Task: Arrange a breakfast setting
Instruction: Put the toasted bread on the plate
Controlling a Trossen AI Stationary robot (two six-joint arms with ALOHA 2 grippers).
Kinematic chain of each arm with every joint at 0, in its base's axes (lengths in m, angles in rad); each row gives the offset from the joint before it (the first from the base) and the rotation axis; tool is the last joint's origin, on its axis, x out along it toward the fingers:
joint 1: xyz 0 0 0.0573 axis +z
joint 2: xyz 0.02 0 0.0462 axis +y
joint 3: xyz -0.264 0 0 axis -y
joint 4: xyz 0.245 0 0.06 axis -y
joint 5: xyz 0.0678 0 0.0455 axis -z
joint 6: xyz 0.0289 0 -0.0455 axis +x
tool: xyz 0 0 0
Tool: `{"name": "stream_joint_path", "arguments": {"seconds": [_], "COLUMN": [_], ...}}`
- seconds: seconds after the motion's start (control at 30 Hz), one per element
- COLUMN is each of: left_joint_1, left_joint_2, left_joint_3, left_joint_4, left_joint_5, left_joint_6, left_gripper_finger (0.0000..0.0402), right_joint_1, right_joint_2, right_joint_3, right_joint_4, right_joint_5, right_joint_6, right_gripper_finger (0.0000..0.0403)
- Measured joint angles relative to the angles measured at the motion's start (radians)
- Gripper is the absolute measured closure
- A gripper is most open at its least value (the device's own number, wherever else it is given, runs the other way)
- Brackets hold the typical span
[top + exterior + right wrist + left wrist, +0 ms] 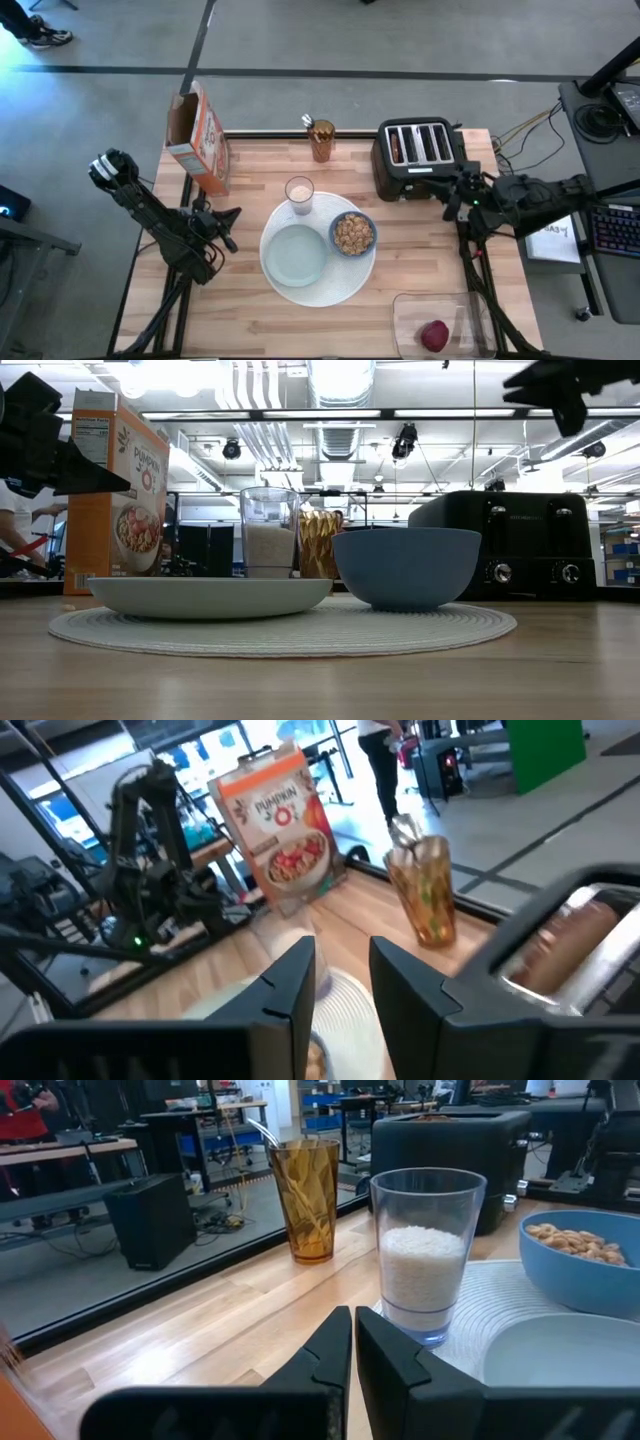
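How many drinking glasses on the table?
2. The clear milk glass stands at the large white plate's far edge; the amber glass stands at the table's far edge, left of the toaster.

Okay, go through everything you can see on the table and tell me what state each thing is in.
Milk glass: upright, partly full.
Blue bowl: holds cereal.
Green-white plate: empty.
Toaster: toast in a slot.
Cereal box: upright, top open.
Left tool: shut, empty.
Right tool: open, empty.

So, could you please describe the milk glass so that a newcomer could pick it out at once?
Start at the large round white plate in the middle of the table. At its far rim, toward the cereal box, stands the milk glass. It is clear and holds white; the amber glass behind it holds cutlery.
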Motion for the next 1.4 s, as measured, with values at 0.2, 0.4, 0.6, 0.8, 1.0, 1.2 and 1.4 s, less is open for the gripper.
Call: {"name": "stream_joint_path", "arguments": {"seconds": [0.2, 0.4, 0.6, 0.8, 1.0, 1.2, 1.4], "left_joint_1": [0.0, 0.0, 0.0, 0.0, 0.0, 0.0, 0.0], "left_joint_2": [0.0, 0.0, 0.0, 0.0, 0.0, 0.0, 0.0], "left_joint_3": [0.0, 0.0, -0.001, -0.001, -0.001, -0.001, -0.001], "left_joint_4": [-0.015, -0.019, -0.018, -0.017, -0.013, -0.011, -0.011], "left_joint_5": [0.014, 0.017, 0.017, 0.017, 0.017, 0.017, 0.017], "left_joint_6": [0.0, 0.004, 0.016, 0.018, 0.018, 0.015, 0.014], "left_gripper_finger": [0.04, 0.04, 0.04, 0.04, 0.04, 0.04, 0.04], "right_joint_1": [0.0, 0.0, -0.031, -0.194, -0.44, -0.67, -0.808], "right_joint_2": [0.135, 0.202, 0.201, 0.133, 0.089, 0.162, 0.289], "right_joint_3": [0.072, 0.14, 0.162, 0.161, 0.161, 0.161, 0.161], "right_joint_4": [0.065, 0.061, -0.018, -0.17, -0.168, -0.171, -0.091], "right_joint_5": [-0.007, -0.015, -0.023, -0.104, -0.372, -0.447, -0.656], "right_joint_6": [-0.05, -0.056, -0.084, -0.06, -0.124, -0.192, -0.191], "right_gripper_finger": [0.031, 0.0308, 0.0307, 0.0307, 0.0307, 0.0307, 0.0307]}}
